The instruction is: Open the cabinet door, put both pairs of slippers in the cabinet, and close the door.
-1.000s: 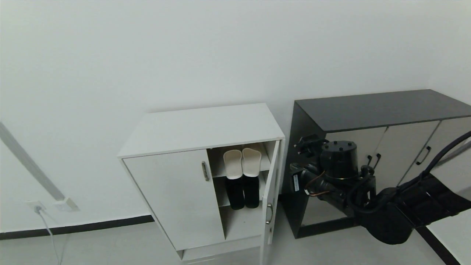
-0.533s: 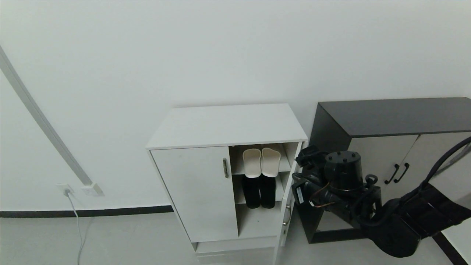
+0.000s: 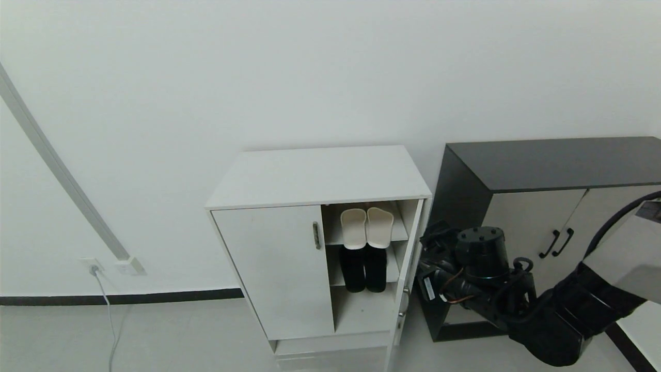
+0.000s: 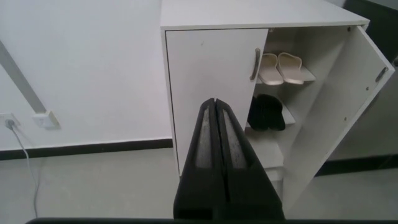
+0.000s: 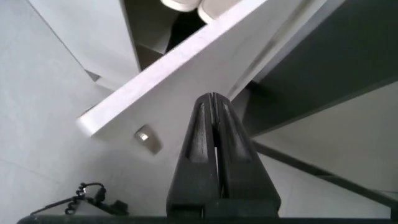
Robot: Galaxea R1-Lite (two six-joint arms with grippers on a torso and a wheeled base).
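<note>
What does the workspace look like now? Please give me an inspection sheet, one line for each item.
Surface: grey floor under the white cabinet.
Job's things: right door open; white slippers on upper shelf, black slippers on the shelf below.
Clutter: nothing seen.
Claws: left claw shut, empty; right claw shut, beside the open door's outer face.
Cables: one cord hangs from a wall socket.
Surroundings: dark cabinet at the right, wall conduit.

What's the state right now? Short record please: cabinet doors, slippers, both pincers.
right door: open, swung outward
left door: closed
white slippers: upper shelf, side by side
black slippers: shelf below the white pair
left pincer: shut, empty, in front of left door
right pincer: shut, empty, at right door's outer face; contact unclear
remaining: close right door
</note>
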